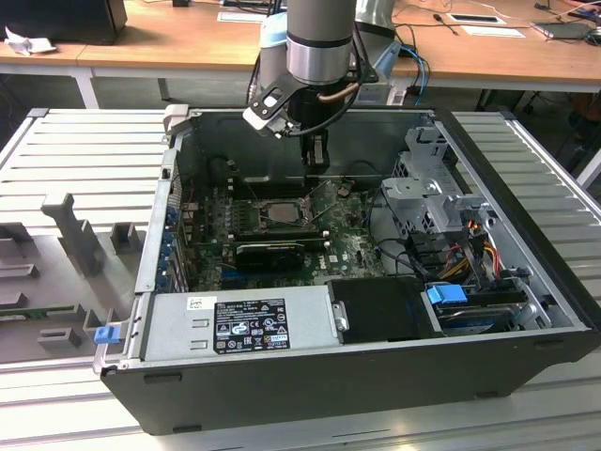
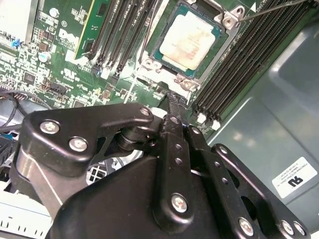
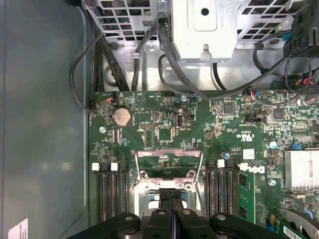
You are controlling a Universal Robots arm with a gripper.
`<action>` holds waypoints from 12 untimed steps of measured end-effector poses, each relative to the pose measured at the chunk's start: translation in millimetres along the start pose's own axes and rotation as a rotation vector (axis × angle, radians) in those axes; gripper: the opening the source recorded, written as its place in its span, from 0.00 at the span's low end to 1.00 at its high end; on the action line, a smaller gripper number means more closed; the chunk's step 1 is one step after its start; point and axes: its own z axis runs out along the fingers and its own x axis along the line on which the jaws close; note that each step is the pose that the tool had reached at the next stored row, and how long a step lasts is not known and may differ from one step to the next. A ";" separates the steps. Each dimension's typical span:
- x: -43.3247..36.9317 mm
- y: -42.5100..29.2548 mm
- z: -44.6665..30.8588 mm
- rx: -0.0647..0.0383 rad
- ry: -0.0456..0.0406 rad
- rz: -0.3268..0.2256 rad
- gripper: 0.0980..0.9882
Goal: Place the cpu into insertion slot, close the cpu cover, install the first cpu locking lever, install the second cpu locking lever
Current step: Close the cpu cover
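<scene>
The cpu (image 2: 188, 41), a small square chip with a dull silver face, lies in the insertion slot (image 2: 223, 46) on the green motherboard. In the exterior view the slot (image 1: 280, 212) sits mid-board inside the open computer case. The cpu cover (image 3: 169, 155), a thin silver frame with a square cut-out, stands swung open off the slot. My gripper (image 2: 173, 102) hangs just above the slot's edge on the cover's side, its two black fingers pressed together with nothing between them. A thin wire locking lever (image 2: 279, 7) sticks up beside the slot.
Black memory slots (image 2: 234, 69) flank the socket on both sides. A green memory module stands in front of it, a metal drive cage (image 1: 427, 193) with cables on the exterior view's right, and a power supply (image 1: 239, 324) along the front wall.
</scene>
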 end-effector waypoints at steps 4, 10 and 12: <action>0.2 1.3 -3.8 0.000 -0.0001 0.000 0.01; 0.8 3.2 -15.9 0.000 -0.0001 0.000 0.01; 1.1 7.4 -18.1 0.001 0.0002 0.000 0.01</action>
